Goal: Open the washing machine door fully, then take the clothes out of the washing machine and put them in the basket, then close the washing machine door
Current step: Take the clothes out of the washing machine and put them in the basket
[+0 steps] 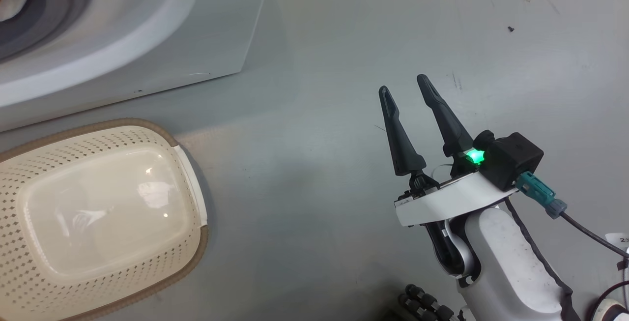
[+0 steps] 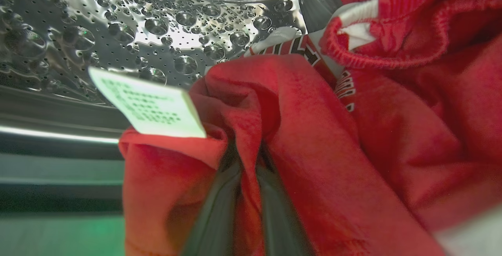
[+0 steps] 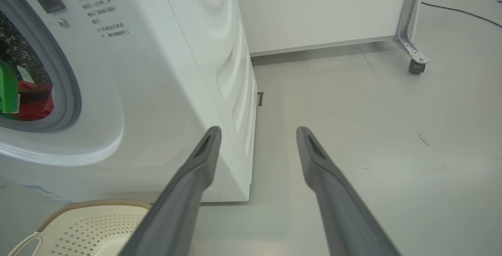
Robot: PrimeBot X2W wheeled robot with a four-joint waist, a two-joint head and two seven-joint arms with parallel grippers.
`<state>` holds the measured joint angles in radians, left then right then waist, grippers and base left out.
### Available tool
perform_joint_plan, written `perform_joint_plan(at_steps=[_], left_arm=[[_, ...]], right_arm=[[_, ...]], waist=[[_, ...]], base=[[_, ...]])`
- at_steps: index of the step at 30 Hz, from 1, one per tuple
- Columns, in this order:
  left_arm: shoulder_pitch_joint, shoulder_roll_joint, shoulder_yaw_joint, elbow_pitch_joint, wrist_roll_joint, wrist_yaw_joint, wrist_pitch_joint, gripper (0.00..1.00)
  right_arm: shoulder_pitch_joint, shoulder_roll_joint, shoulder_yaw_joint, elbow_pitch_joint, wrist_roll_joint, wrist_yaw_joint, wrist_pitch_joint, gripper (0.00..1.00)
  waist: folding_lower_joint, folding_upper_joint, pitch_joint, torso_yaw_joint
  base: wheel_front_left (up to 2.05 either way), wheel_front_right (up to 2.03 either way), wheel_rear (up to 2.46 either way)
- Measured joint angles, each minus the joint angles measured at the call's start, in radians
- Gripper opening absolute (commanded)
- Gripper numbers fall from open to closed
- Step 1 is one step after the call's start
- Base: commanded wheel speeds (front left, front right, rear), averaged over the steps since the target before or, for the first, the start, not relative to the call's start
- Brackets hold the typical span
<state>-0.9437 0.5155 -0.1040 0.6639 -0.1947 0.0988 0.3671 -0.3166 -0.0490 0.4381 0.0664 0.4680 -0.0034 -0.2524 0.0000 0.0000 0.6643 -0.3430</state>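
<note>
Inside the steel drum (image 2: 117, 20), my left gripper (image 2: 249, 158) is shut on a fold of the red clothes (image 2: 313, 130). Its two dark fingers (image 2: 219, 209) pinch the cloth just beside a white care label (image 2: 147, 107). More red cloth with white trim is heaped at the right. The white washing machine (image 1: 147, 41) stands at the upper left, with the red clothes (image 3: 35, 103) showing through its opening. The door is out of view. The cream basket (image 1: 162, 131) sits on the floor in front of the machine with nothing in it. My right gripper (image 1: 403, 84) hangs open over bare floor, holding nothing.
The machine's right front corner (image 3: 247, 130) is close to the left of my right gripper (image 3: 258, 130). The basket (image 3: 86, 216) lies below that. A white panel on a castor (image 3: 415, 66) stands at the back right, with a cable (image 3: 451, 11) on the grey floor.
</note>
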Motion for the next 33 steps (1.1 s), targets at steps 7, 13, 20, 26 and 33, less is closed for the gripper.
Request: perform_joint_plan(at_steps=[7,13,20,26,33], left_arm=[[-0.003,-0.038,0.001,0.037,-0.010,0.000,-0.053,0.00],[-0.002,-0.080,0.001,0.062,-0.029,-0.003,-0.115,0.00],[0.006,-0.134,0.001,0.100,-0.048,-0.016,-0.193,0.00],[0.045,-0.183,0.001,0.128,-0.077,-0.034,-0.264,0.00],[0.100,-0.221,-0.002,0.152,-0.093,-0.062,-0.333,0.00]], right_arm=[[-0.007,0.000,-0.006,0.005,0.000,-0.008,0.000,1.00],[-0.007,0.000,-0.022,0.022,-0.011,-0.008,0.000,1.00],[-0.007,0.000,-0.040,0.050,-0.038,-0.007,0.000,1.00],[-0.007,-0.001,-0.059,0.080,-0.060,0.001,-0.001,1.00],[0.000,-0.001,-0.078,0.107,-0.076,0.006,-0.001,1.00]], waist=[[0.0000,0.0000,-0.018,0.009],[0.0000,0.0000,-0.047,0.022],[0.0000,0.0000,-0.096,0.043],[0.0000,0.0000,-0.152,0.067],[0.0000,0.0000,-0.215,0.095]], base=[[0.00,0.00,0.00],[0.00,0.00,0.00],[0.00,0.00,0.00],[0.00,0.00,0.00],[0.00,0.00,0.00]])
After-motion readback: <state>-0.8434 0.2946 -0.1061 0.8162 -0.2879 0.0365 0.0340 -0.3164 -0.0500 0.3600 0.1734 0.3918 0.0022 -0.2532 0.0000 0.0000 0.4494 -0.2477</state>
